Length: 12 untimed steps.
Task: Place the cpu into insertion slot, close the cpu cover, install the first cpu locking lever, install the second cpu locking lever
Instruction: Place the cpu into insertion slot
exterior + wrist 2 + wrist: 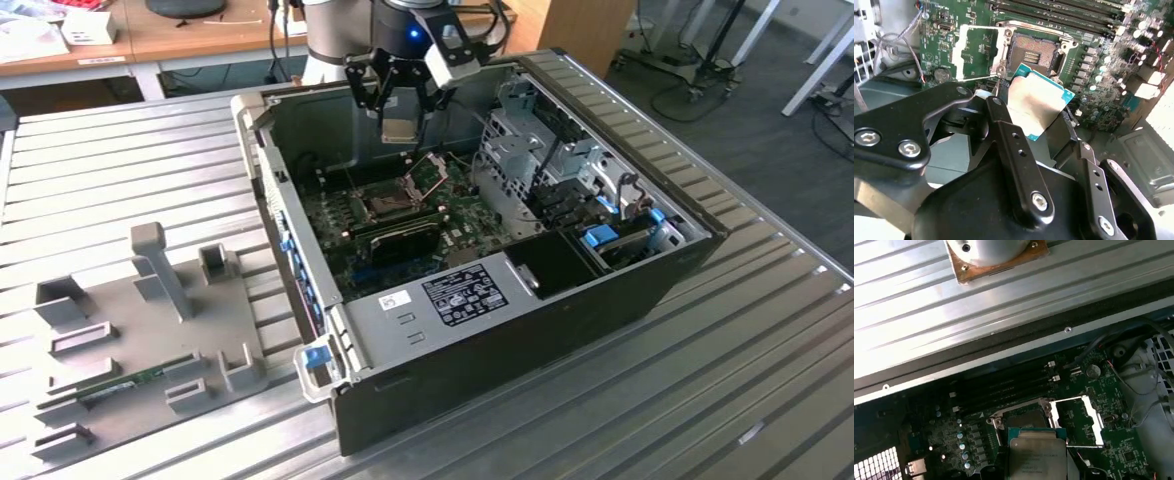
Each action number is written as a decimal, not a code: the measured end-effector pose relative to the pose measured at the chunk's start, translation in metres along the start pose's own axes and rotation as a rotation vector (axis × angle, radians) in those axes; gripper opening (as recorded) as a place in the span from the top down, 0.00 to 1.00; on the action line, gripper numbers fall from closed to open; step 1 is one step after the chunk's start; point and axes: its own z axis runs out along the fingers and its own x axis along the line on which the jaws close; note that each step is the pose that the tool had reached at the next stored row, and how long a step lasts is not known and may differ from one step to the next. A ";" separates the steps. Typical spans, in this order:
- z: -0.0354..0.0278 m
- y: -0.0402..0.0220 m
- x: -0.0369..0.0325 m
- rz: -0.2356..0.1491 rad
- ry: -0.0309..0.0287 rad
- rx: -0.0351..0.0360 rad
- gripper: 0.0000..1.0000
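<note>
Hovering above the insertion slot (pixel 1034 50), tool (pixel 1031 117) clamped on the cpu (pixel 1040 96) by its edges; cpu cover (pixel 979 52) flipped back, slot bare & ready for seating.

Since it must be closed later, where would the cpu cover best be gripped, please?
Probably the free bar of the cpu cover, farthest from the insertion slot, from above: it is swung open, hinged beside the slot, and its window leaves only thin bars.
</note>
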 end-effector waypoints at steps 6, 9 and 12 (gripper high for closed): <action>0.0001 0.0000 0.0000 0.014 -0.0013 -0.0002 0.46; 0.0001 0.0000 0.0000 0.014 -0.0013 -0.0003 0.46; 0.0001 0.0000 0.0000 0.014 -0.0013 -0.0002 0.46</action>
